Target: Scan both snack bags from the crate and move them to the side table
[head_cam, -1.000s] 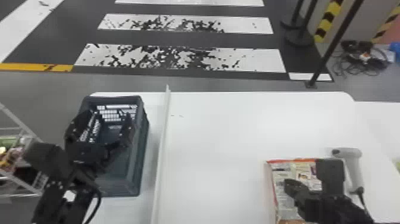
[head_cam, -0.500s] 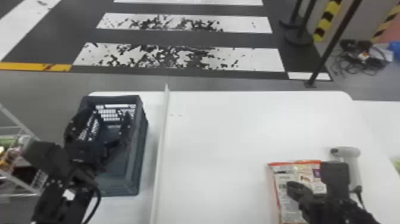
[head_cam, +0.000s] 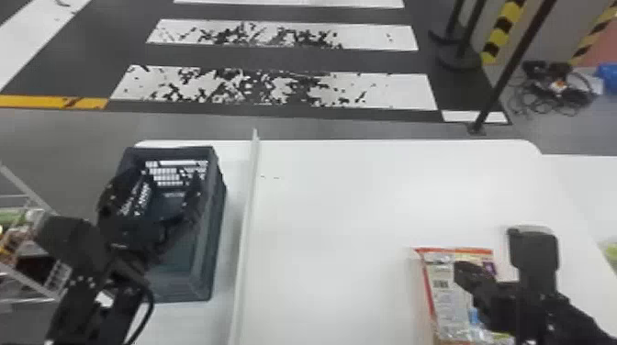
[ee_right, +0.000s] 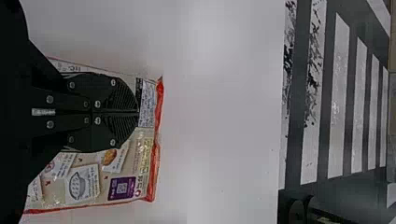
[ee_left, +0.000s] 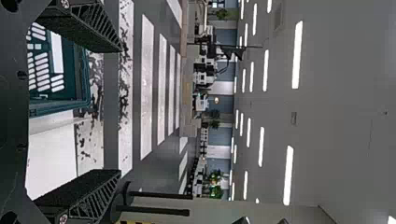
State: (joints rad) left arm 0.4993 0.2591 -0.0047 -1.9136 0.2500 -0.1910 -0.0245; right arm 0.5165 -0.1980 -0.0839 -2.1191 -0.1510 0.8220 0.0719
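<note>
Crate (head_cam: 215, 257) on the white table (head_cam: 344, 220), robot's left side; long axis near to far. Taken as the landmark.

Snack bag (head_cam: 447, 305): flat on the table, well to the right of the crate and partly nearer the robot. Long axis seems to run near to far, roughly in line with the crate's, far end leaning slightly left. A red-edged end points away from the robot; near end cut off by the frame. Printed face up, purple square at the far right corner.

Right gripper (head_cam: 461, 270): over the bag, so well right of the crate. Wrist view has the right gripper (ee_right: 138, 112) with both fingers together, tips aimed at the bag's red-edged end, short of it. Cannot tell whether they touch the bag or pinch any of its film.

Left gripper (head_cam: 170, 176): above the crate's opening, fingers spread wide, nothing between them. Wrist view agrees.

Raised strip (head_cam: 248, 220): just right of the crate, running near to far beside it. Wire rack (head_cam: 32, 283): left of the crate, mixed goods inside, kinds unclear.
</note>
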